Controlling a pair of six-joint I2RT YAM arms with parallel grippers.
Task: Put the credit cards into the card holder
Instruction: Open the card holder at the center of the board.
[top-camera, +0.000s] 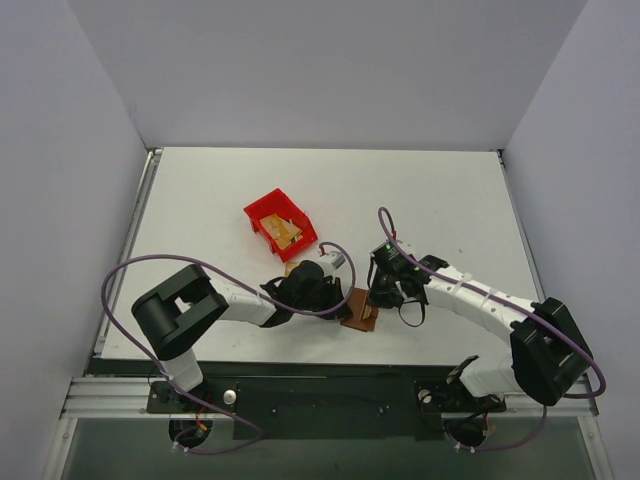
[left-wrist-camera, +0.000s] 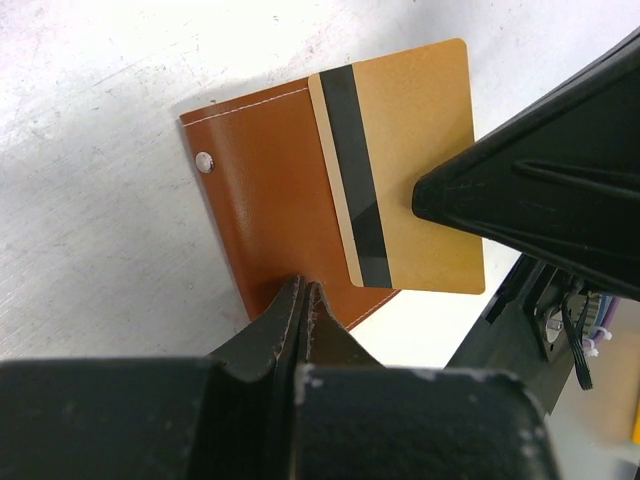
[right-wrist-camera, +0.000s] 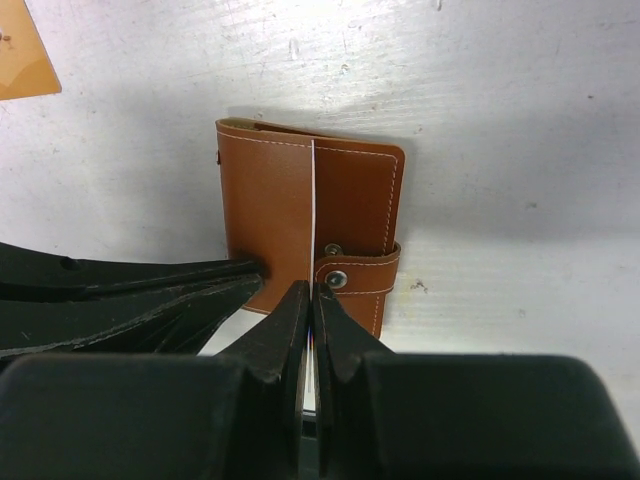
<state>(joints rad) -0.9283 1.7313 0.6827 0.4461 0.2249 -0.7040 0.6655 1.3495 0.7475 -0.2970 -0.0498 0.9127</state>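
The brown card holder (top-camera: 355, 312) lies flat on the white table between the two arms, its snap tab (right-wrist-camera: 362, 272) wrapped round one side. My right gripper (right-wrist-camera: 313, 292) is shut on a gold credit card (left-wrist-camera: 415, 150) with a dark stripe. It holds the card on edge over the card holder (left-wrist-camera: 265, 190), so the right wrist view shows only a thin white line (right-wrist-camera: 313, 200). My left gripper (left-wrist-camera: 303, 288) is shut, its tips resting on the near edge of the card holder (right-wrist-camera: 270, 200). The left fingers (right-wrist-camera: 130, 295) reach in from the left.
A red bin (top-camera: 268, 212) with more gold-tan cards (top-camera: 289, 233) stands behind the left gripper. One loose card (right-wrist-camera: 20, 60) lies on the table just beyond it. White walls close in the table on three sides.
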